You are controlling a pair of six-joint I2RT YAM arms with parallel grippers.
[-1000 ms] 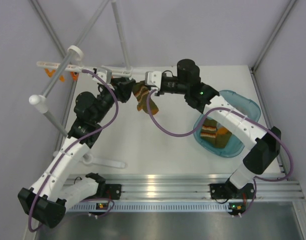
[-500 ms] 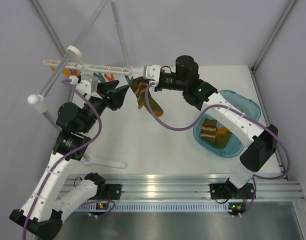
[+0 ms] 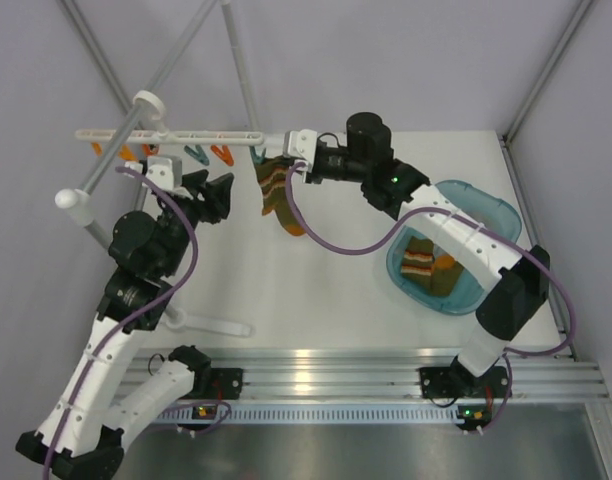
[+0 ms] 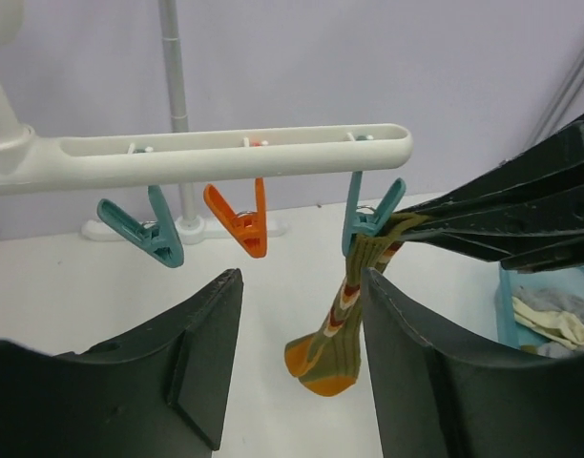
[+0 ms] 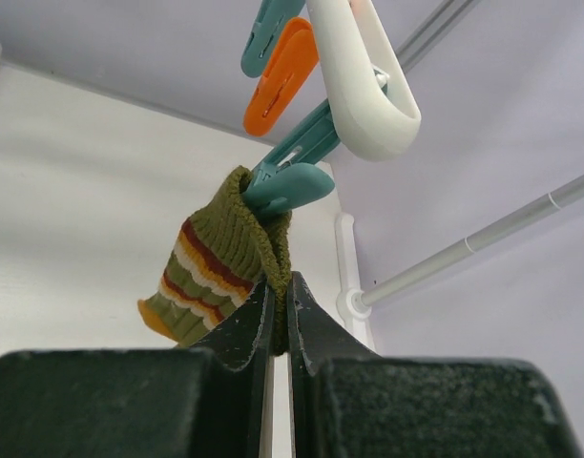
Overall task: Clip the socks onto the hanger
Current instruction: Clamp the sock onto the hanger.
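An olive sock point(image 3: 277, 193) with red, cream and orange stripes hangs from a teal clip point(image 4: 371, 216) at the right end of the white hanger bar point(image 3: 186, 133). My right gripper point(image 3: 290, 165) is shut on the sock's cuff point(image 5: 259, 250) just below that clip point(image 5: 284, 173). My left gripper point(image 3: 208, 190) is open and empty, left of the sock and below the bar; the sock point(image 4: 345, 320) hangs between and beyond its fingers. An orange clip point(image 4: 240, 218) and another teal clip point(image 4: 144, 229) hang empty. More socks point(image 3: 427, 265) lie in the bin.
A blue bin point(image 3: 454, 250) sits on the table at the right. Thick grey-white poles with round caps point(image 3: 111, 165) cross at the far left, and thin frame rods rise at the back. A white bracket point(image 3: 211, 324) lies near the left arm.
My left gripper has let go and drawn back left and down from the clip, now open. The sock now hangs in the teal clip, with my right gripper shifted slightly left, still holding it.
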